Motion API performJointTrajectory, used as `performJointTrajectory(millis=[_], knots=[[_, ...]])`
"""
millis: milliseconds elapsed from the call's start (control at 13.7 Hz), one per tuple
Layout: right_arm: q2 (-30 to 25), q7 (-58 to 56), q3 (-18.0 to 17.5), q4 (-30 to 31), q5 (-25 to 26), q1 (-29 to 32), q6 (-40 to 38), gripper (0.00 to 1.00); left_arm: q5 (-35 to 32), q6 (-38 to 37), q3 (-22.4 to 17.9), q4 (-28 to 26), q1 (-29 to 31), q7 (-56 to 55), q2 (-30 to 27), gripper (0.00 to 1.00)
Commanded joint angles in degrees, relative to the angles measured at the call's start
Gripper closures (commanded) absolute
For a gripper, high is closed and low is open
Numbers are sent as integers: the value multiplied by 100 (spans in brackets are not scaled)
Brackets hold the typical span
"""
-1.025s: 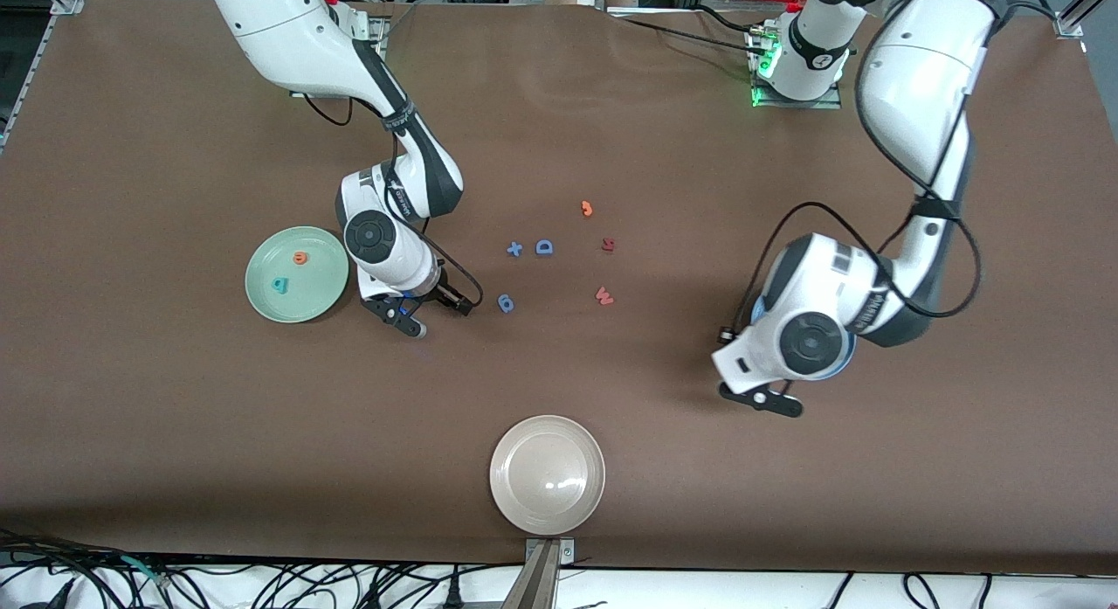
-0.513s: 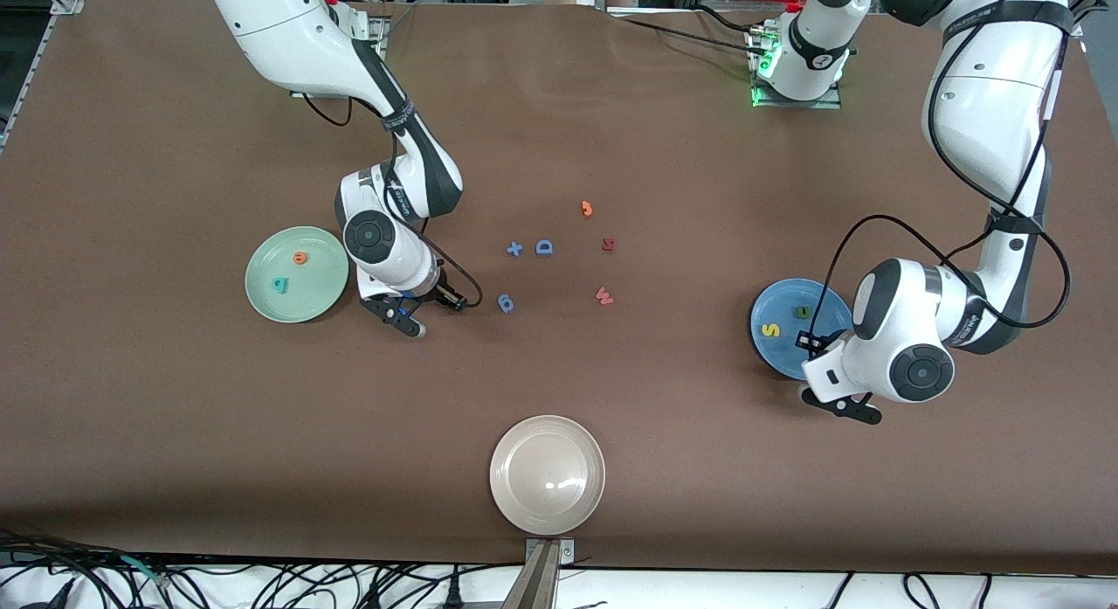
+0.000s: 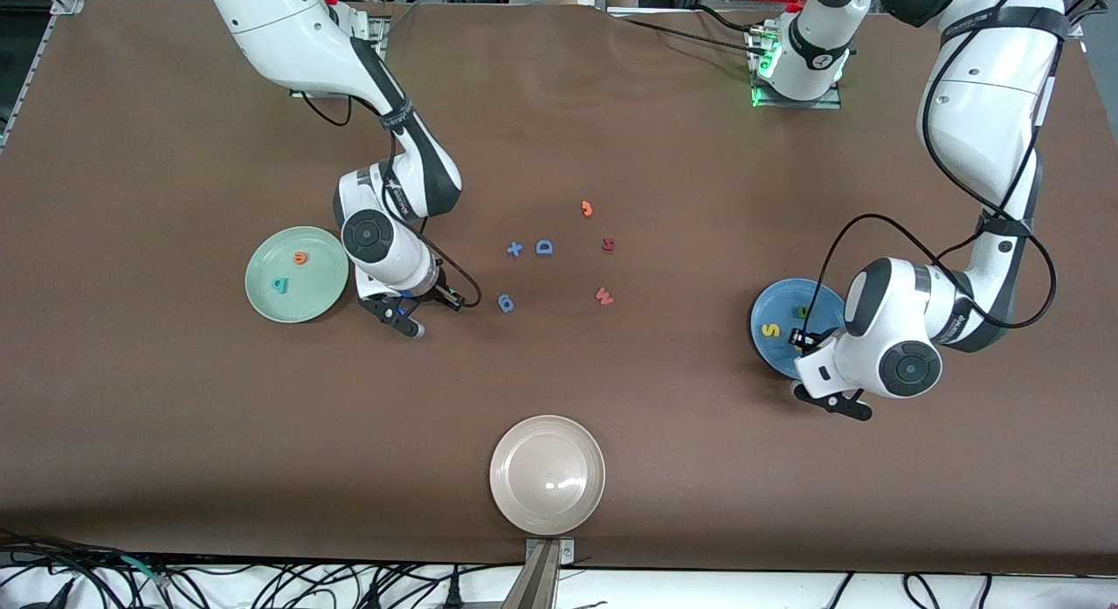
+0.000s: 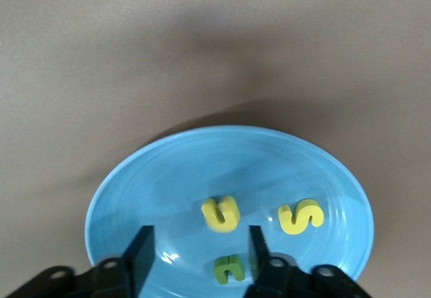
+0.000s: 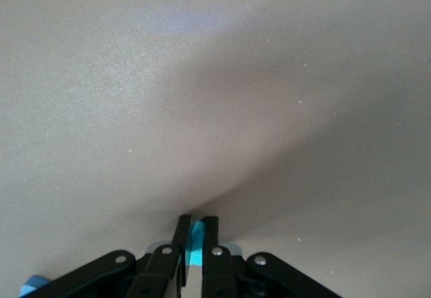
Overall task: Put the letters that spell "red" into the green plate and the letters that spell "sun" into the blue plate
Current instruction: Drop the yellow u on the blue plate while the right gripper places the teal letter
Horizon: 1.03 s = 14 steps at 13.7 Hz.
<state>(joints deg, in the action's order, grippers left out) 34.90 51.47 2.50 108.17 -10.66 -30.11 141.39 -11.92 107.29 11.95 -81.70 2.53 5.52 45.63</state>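
The blue plate (image 3: 773, 305) (image 4: 168, 177) lies toward the left arm's end of the table. In it are a yellow "s" (image 3: 770, 330) (image 4: 301, 216), a yellow "u" (image 4: 220, 214) and an olive-green "n" (image 3: 802, 312) (image 4: 229, 268). My left gripper (image 3: 812, 342) (image 4: 199, 247) hangs open over this plate, holding nothing. The green plate (image 3: 325, 281) holds an orange "e" (image 3: 300, 258) and a teal "d" (image 3: 279, 285). Beside it, low at the table, my right gripper (image 3: 403, 316) (image 5: 193, 234) is shut on a teal letter (image 5: 196, 241), mostly hidden by the fingers.
In the table's middle lie a blue "D" (image 3: 544, 247), a blue cross-shaped letter (image 3: 514, 249), a blue "g" (image 3: 506, 303), an orange "3" (image 3: 587, 209), a dark red character (image 3: 608, 244) and a pink-red "w" (image 3: 603, 296). A beige-white plate (image 3: 548, 504) sits nearest the front camera.
My left arm swung toward its end of the table, uncovering the blue plate, and its gripper opened; the yellow "u" now lies in the plate. My right gripper closed on the teal letter.
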Motion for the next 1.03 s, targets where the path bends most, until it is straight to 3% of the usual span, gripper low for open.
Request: performJointTrajectory(millis=[0,146,366,513,659,952], knots=[[-350,-128,249,-76,-15,-30,-705,100,-135,12,9,-127,-42,2,-151,0],[-719,-522,495,-86,-15,-21,-1365,100,-100,-49,27,-100,-51,2,-230,0],[-1133,-1198,952,-51,-15,-21,-2175,100,101,-487,403,-48,-34,-16,-669,0],[-1300,-1918,1356,54,-15,-21,-2484,100,784,-979,501,-4,-34,-217,-1045,0],[-1397,-3032,1883,353,-84,-12,-2406,100,1086,-1559,553,-4,-51,-245,-1572,0],[-1380,-3846,2158,1107,-111,5,-1381,100,973,-2053,633,-4,-34,-736,-2785,0]])
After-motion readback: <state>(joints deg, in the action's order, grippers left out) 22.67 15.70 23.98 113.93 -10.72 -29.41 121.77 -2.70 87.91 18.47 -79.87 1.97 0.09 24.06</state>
